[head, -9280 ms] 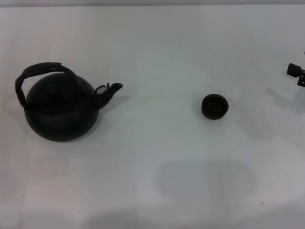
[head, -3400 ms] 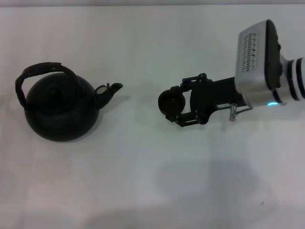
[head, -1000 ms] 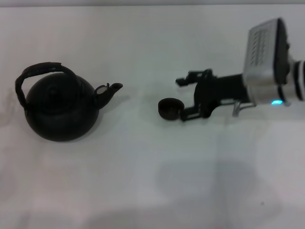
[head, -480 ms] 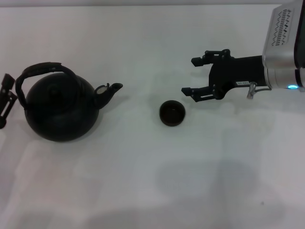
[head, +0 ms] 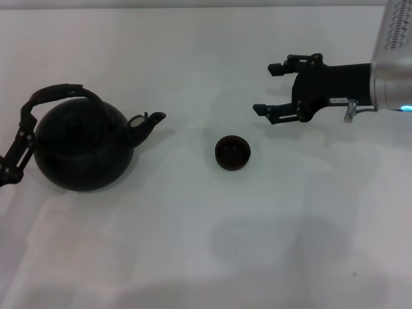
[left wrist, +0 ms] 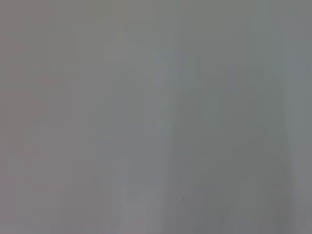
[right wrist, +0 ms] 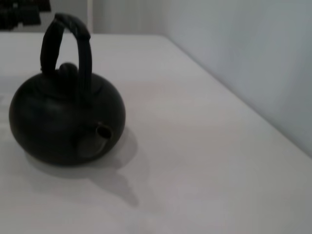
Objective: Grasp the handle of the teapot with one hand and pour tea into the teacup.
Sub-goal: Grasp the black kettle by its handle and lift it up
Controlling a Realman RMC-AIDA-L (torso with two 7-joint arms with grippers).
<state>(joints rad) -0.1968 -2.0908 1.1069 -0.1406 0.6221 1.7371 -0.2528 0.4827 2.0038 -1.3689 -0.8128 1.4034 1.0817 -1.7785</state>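
The matte-black teapot (head: 84, 149) stands at the table's left with its spout pointing right at the teacup. It also shows in the right wrist view (right wrist: 66, 122). Its arched handle (head: 58, 93) rises over the lid and shows in the right wrist view (right wrist: 68, 44). The small dark teacup (head: 232, 152) stands upright and alone in the middle of the table. My right gripper (head: 267, 88) is open and empty, up and to the right of the teacup and clear of it. My left gripper (head: 14, 151) is at the left edge, against the handle's left end.
The white table (head: 206, 244) runs to a back edge along the top of the head view. In the right wrist view a table edge (right wrist: 234, 92) runs beside a grey wall. The left wrist view shows only flat grey.
My right gripper has let go of the teacup and drawn back up and to the right. My left gripper has come in from the left edge to the teapot's handle.
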